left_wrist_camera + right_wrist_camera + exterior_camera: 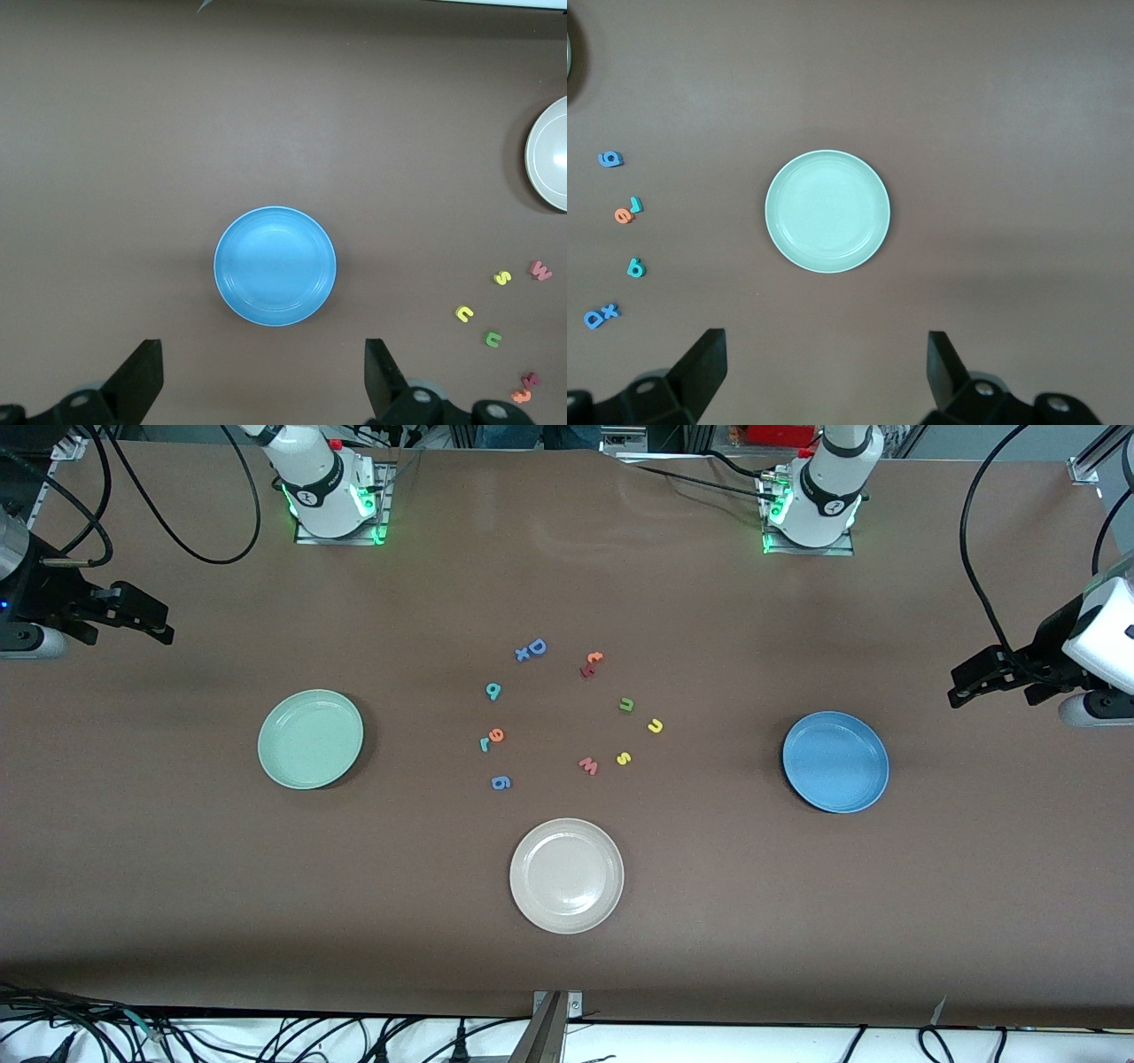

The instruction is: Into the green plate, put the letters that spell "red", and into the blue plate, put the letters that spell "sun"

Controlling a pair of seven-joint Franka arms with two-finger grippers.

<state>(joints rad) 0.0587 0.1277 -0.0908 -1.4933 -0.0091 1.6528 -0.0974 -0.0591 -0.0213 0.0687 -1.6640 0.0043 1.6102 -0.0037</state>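
All three plates bare, all letters loose between them, both arms waiting.

Left gripper [261, 381] and right gripper [824, 376] hang spread; near the white plate [567, 876], orange e [497, 734] touches teal r [485, 744], risking a double pick.

The front view looks down from high across the table [177, 886], facing the robots' bases. Each wrist view looks down from well above: the left's onto the blue plate [275, 266], the right's onto the green plate [827, 211], both also in the front view.
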